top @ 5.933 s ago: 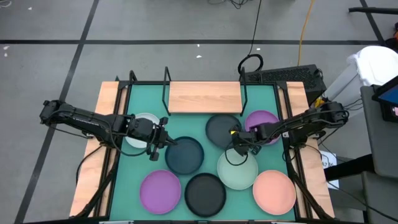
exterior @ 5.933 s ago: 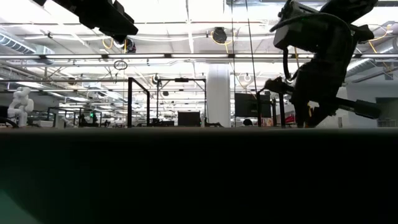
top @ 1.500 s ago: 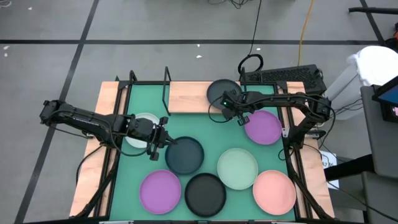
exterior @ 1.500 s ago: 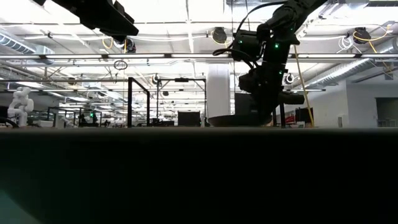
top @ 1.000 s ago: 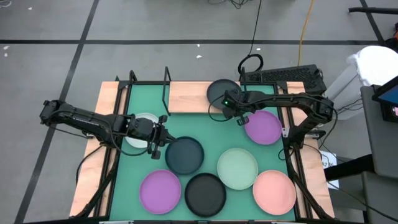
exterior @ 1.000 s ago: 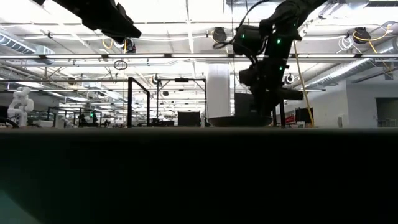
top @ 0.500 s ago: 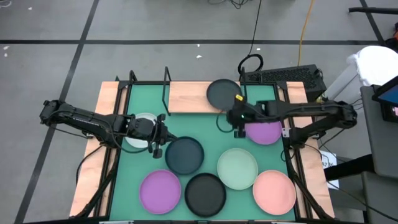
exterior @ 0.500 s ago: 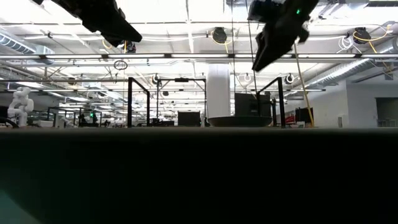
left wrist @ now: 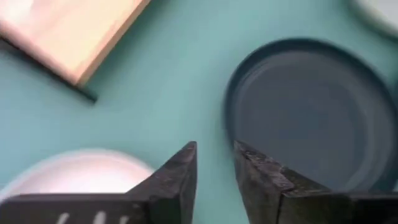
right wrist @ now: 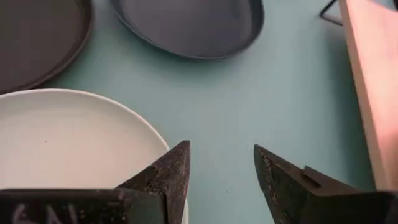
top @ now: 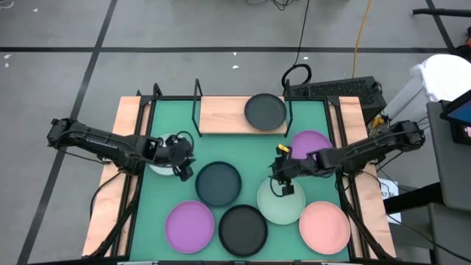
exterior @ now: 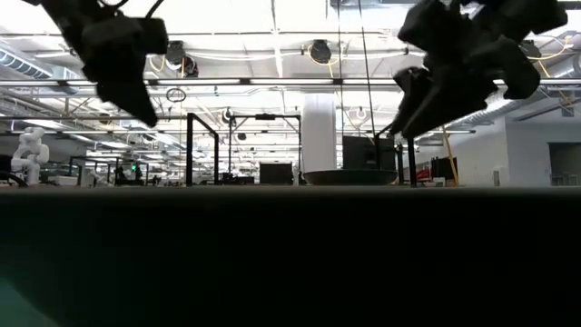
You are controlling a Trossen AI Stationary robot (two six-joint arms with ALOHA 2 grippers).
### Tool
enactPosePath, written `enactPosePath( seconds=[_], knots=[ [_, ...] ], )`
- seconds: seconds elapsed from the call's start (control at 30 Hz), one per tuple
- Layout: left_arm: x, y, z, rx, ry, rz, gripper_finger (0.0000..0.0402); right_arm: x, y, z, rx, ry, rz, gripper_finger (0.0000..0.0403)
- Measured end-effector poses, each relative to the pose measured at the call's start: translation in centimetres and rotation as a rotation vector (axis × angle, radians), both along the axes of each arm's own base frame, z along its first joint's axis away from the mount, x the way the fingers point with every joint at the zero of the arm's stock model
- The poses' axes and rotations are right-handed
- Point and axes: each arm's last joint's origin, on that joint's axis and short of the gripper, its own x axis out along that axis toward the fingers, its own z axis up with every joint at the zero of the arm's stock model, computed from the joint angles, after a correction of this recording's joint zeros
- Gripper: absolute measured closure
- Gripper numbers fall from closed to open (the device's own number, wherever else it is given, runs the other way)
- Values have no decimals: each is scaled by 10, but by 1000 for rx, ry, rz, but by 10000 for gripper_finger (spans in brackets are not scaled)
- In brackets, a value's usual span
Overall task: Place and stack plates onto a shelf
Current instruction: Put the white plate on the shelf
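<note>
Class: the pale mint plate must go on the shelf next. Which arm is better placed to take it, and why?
Right. The right gripper hangs open at the round pale mint plate's rim; the left gripper is across the table between the white plate and dark teal plate.

Eight plates show: one dark grey plate [top: 265, 111] on the single shelf [top: 228, 115], seven on the green tabletop [top: 243, 158]. Those seven are one white plate [top: 163, 154], one teal plate [top: 218, 183], two purple plates [top: 189, 225], one black plate [top: 243, 229], one mint plate [top: 280, 201] and one pink plate [top: 324, 227].

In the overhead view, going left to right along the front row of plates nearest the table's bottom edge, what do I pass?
purple plate → black plate → pale mint plate → salmon pink plate
</note>
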Motion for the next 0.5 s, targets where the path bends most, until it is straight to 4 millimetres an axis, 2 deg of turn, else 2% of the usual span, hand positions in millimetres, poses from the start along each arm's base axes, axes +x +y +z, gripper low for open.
enactPosePath(
  seconds=[0.17, 0.23, 0.33, 0.5],
  knots=[
    [-10, 1, -6, -50, 91, 121, 251, -10, 3, -18, 126, -8, -148, 244],
    [-14, 0, -8, -44, 128, 123, 235, -13, 5, -25, 141, -24, -146, 244],
    [-14, -5, -13, -2, 165, 31, 209, -18, 8, -31, 143, -18, -126, 244],
    [-15, -17, -30, 38, 210, -66, 172, -17, 16, -27, 131, -70, -95, 244]
  ],
)
